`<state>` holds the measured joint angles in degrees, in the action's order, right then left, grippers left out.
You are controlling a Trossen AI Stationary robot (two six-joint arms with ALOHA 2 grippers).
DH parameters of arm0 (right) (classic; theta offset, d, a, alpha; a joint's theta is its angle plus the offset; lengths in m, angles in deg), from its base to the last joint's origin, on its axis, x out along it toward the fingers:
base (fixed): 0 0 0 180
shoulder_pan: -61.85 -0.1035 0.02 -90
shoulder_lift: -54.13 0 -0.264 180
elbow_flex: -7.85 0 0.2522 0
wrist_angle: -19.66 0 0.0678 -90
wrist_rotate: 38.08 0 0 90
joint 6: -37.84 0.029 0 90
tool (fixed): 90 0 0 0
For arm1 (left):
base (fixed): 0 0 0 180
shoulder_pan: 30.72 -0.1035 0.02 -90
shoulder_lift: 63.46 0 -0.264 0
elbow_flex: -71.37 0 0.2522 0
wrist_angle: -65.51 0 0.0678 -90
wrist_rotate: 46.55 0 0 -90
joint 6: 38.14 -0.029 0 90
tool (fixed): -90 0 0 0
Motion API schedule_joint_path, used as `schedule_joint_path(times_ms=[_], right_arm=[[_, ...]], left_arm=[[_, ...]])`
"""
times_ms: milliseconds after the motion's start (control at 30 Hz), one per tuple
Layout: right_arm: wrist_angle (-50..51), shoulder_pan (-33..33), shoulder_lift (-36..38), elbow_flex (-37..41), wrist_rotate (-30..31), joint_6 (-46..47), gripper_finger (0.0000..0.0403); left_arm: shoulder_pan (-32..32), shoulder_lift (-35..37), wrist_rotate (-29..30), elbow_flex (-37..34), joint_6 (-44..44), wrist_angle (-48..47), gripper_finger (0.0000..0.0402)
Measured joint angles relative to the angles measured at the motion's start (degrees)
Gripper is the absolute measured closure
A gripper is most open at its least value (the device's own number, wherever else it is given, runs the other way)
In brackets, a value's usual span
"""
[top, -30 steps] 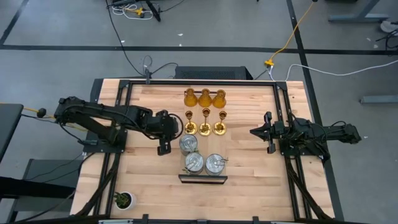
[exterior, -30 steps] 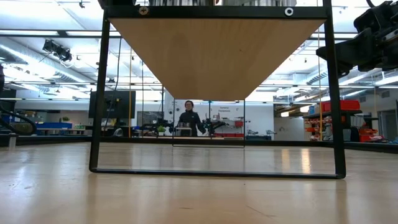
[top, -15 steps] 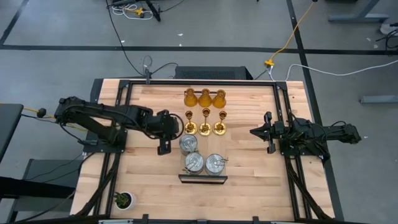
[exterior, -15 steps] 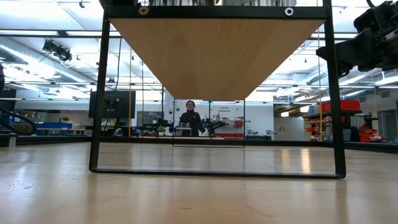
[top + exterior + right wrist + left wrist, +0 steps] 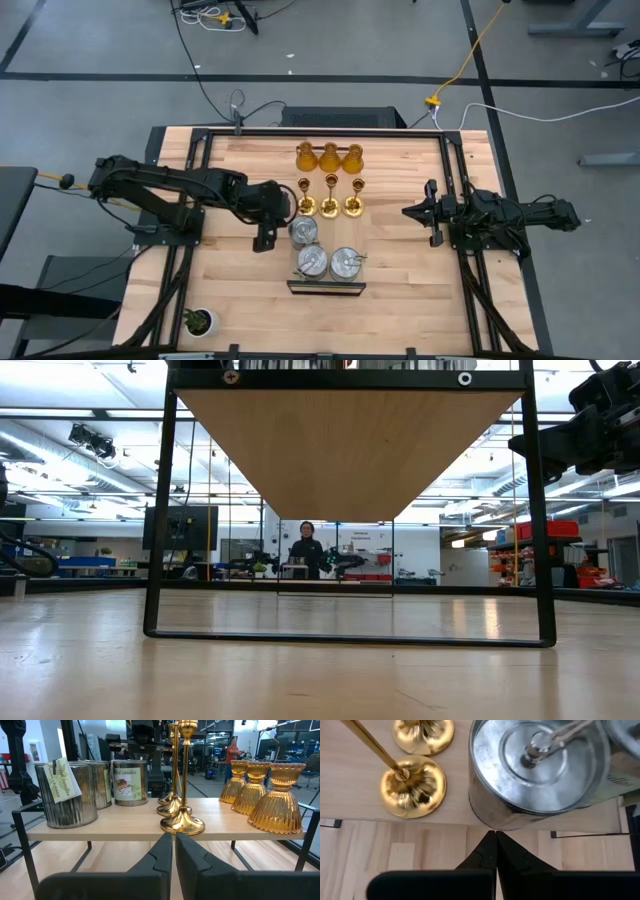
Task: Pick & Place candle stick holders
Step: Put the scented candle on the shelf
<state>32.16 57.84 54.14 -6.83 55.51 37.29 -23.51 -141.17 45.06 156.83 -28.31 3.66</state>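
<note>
The left end effector (image 5: 266, 238), fingers pressed together on nothing, sits just beside the silver holder (image 5: 303, 232) at its 9 o'clock, on the raised shelf (image 5: 390, 180) mid-counter. Pushing in like this would likely shove the tin to the right, past the gold holders (image 5: 330, 205) at 12 o'clock. The right end effector (image 5: 432, 227), also pressed together and empty, waits at 3 o'clock. The low view shows only the shelf's underside; the holders are hidden there
</note>
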Motion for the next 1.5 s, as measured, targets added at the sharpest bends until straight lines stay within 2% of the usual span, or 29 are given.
schedule_joint_path(times_ms=[467, 833, 967, 1167, 1500], right_arm=[[0.0, 0.0, 0.0, 0.0, 0.0, 0.0, 0.0376], [0.0, 0.0, 0.0, 0.0, 0.0, 0.0, 0.0376], [0.0, 0.0, 0.0, 0.0, 0.0, 0.0, 0.0376], [0.0, 0.0, 0.0, 0.0, 0.0, 0.0, 0.0376], [0.0, 0.0, 0.0, 0.0, 0.0, 0.0, 0.0376]], left_arm=[[0.0, -2.3, -4.4, 0.0, -0.8, 7.6, 0.04], [0.0, -4.0, -4.5, 0.0, -3.2, 11.2, 0.0399], [0.0, -4.2, -2.6, 0.0, -3.5, 11.7, 0.04], [-0.1, -4.2, 3.5, 0.0, -4.6, 11.7, 0.0399], [-0.3, -4.2, 6.7, 0.0, -4.6, 14.0, 0.0399]])
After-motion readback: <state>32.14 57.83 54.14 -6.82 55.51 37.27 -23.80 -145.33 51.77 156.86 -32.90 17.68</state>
